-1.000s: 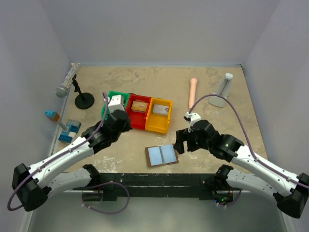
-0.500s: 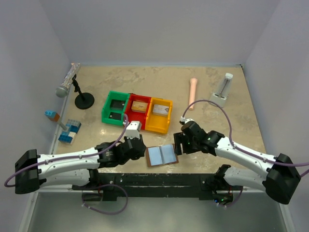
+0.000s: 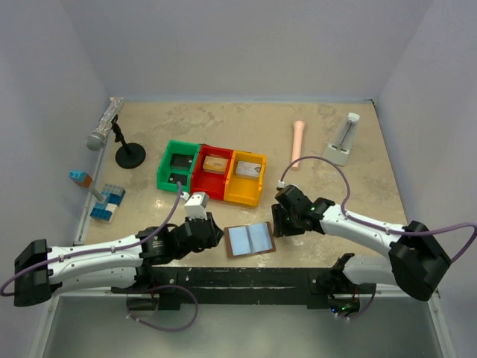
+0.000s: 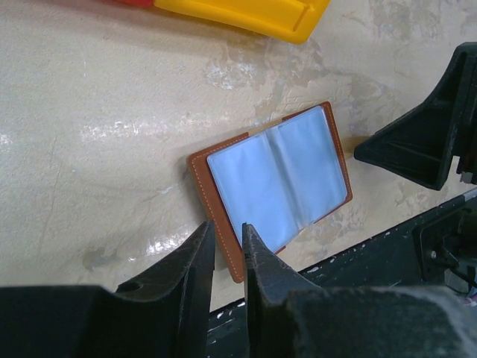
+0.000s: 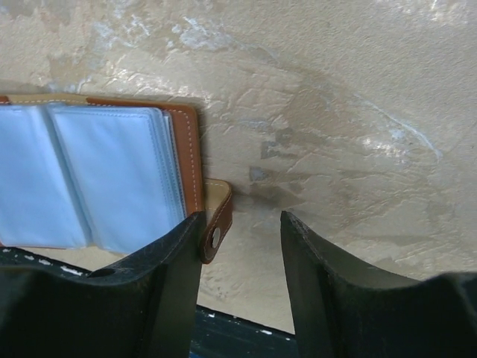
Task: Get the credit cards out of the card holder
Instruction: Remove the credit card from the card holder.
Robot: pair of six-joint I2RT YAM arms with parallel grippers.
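Observation:
The card holder (image 3: 250,240) lies open and flat near the table's front edge, pale blue sleeves up with a brown rim (image 4: 276,179). No credit card shows in its sleeves. A tan card (image 3: 216,164) lies in the red bin and a grey card (image 3: 248,170) in the yellow bin. My left gripper (image 3: 218,237) hovers over the holder's left rim, its jaws a narrow gap apart (image 4: 228,240). My right gripper (image 3: 276,226) stands open at the holder's right edge (image 5: 242,224). The brown strap tab (image 5: 218,216) sits against its left finger.
Green (image 3: 177,167), red and yellow bins (image 3: 246,188) stand in a row behind the holder. A microphone on a stand (image 3: 104,127) and blue blocks (image 3: 108,203) are at the left. A pink cylinder (image 3: 298,142) and a clear bottle (image 3: 344,138) are at the back right. A black rail (image 3: 246,280) runs along the front.
My left arm swung from the green bin down to the holder's left edge and its jaws parted slightly. My right gripper dropped to the holder's right edge and its jaws narrowed.

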